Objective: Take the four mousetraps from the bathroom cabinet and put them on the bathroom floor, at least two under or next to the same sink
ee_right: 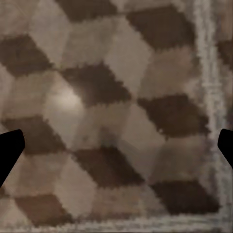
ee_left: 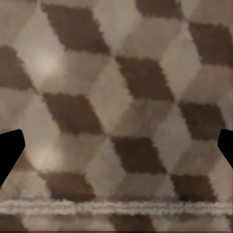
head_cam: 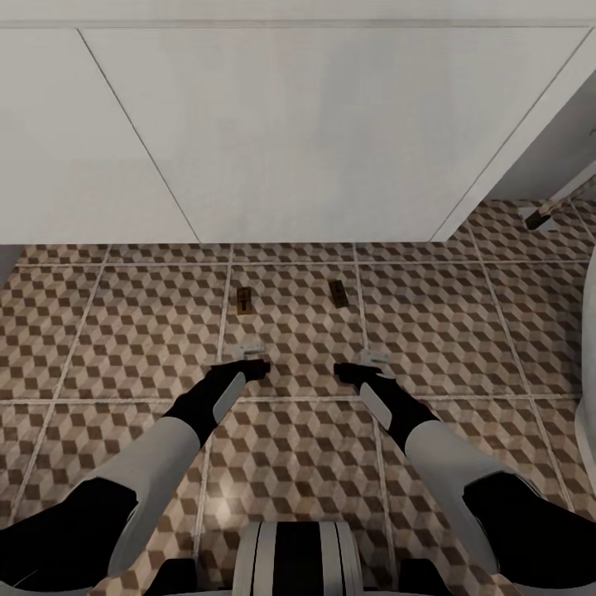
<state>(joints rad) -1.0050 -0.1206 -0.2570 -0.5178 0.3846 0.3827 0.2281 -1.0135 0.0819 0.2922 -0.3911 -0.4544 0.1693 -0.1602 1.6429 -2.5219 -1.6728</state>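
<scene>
Two small flat tan wooden mousetraps, one [head_cam: 244, 300] and another [head_cam: 338, 293], lie on the cube-patterned brown and beige bathroom floor [head_cam: 124, 331], just in front of the white flat-fronted vanity [head_cam: 290, 124], likely so they count as next to the sink. Both the left gripper [head_cam: 248, 358] and right gripper [head_cam: 364, 364] hang low over bare tile near them, jaws spread wide, holding nothing.
</scene>
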